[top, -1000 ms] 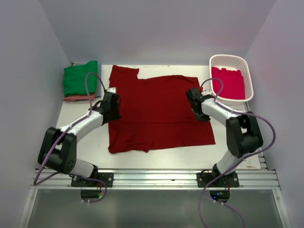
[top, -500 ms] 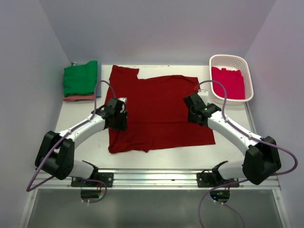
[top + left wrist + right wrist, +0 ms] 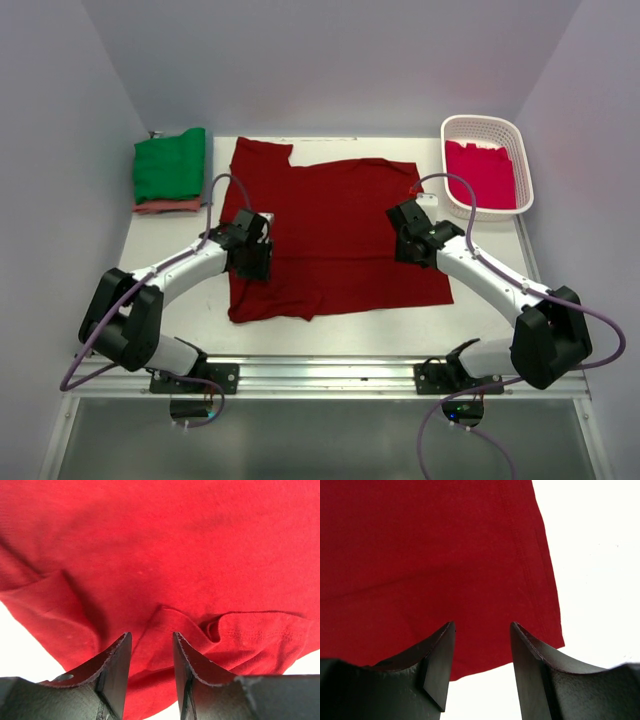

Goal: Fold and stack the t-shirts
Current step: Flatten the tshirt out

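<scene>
A large dark red t-shirt (image 3: pixel 335 235) lies spread flat on the white table, one sleeve at the far left. My left gripper (image 3: pixel 254 258) hovers over its left edge, open. In the left wrist view the fingers (image 3: pixel 117 665) frame a rumpled fold of the red t-shirt (image 3: pixel 165 555), with nothing pinched by the left gripper (image 3: pixel 150 642). My right gripper (image 3: pixel 412 247) is open over the shirt's right side. In the right wrist view the right gripper (image 3: pixel 482 630) stands above the shirt's hem corner (image 3: pixel 540 630). A crimson-pink t-shirt (image 3: pixel 482 172) lies in the basket.
A white lattice basket (image 3: pixel 481 120) stands at the far right. A folded green shirt (image 3: pixel 170 165) sits on a salmon-pink one (image 3: pixel 165 207) at the far left. Bare table (image 3: pixel 330 335) shows along the near edge, ahead of the metal rail.
Both grippers have opened and let go of the dark red shirt. The left one moved toward the near edge, and the right arm's elbow swung out to the right.
</scene>
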You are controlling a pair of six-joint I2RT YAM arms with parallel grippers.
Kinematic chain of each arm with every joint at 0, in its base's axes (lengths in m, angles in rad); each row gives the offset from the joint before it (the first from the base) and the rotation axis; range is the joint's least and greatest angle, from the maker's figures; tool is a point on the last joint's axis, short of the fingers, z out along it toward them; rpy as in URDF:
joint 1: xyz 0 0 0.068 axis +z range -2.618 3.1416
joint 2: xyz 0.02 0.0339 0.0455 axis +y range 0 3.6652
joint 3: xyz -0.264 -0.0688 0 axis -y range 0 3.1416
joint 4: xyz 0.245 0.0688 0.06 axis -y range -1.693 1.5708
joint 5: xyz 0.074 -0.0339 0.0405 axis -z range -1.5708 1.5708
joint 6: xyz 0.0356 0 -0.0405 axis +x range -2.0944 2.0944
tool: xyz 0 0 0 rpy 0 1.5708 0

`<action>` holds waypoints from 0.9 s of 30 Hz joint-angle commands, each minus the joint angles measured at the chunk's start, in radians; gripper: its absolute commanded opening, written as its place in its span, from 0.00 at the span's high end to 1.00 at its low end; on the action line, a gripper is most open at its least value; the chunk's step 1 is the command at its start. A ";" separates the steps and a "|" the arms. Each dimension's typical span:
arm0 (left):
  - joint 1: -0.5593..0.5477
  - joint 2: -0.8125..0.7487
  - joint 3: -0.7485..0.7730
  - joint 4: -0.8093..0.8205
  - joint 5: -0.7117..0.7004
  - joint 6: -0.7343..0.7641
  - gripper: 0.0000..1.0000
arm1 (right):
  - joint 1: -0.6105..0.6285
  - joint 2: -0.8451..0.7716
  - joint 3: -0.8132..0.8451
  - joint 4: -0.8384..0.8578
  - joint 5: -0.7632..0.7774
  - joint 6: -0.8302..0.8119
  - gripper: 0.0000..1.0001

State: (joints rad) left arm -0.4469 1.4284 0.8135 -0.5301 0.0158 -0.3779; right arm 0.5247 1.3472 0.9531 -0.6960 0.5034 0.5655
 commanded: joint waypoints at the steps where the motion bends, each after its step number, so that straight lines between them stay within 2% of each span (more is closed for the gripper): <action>1: -0.030 0.029 0.013 0.038 0.033 0.013 0.59 | 0.003 -0.025 0.009 -0.002 0.014 0.016 0.48; 19: -0.056 0.115 0.075 0.074 -0.011 -0.010 0.64 | 0.005 -0.002 0.010 0.010 0.026 0.007 0.48; 24: -0.059 0.138 0.084 0.071 -0.008 -0.013 0.67 | 0.005 -0.005 0.009 0.007 0.040 0.004 0.48; 27: -0.061 0.130 0.081 0.065 -0.011 -0.015 0.74 | 0.005 -0.006 0.004 0.009 0.046 0.004 0.48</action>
State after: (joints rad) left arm -0.4999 1.5677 0.8604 -0.4873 0.0174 -0.3836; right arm 0.5255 1.3476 0.9531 -0.6960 0.5095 0.5648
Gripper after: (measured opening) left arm 0.281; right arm 0.517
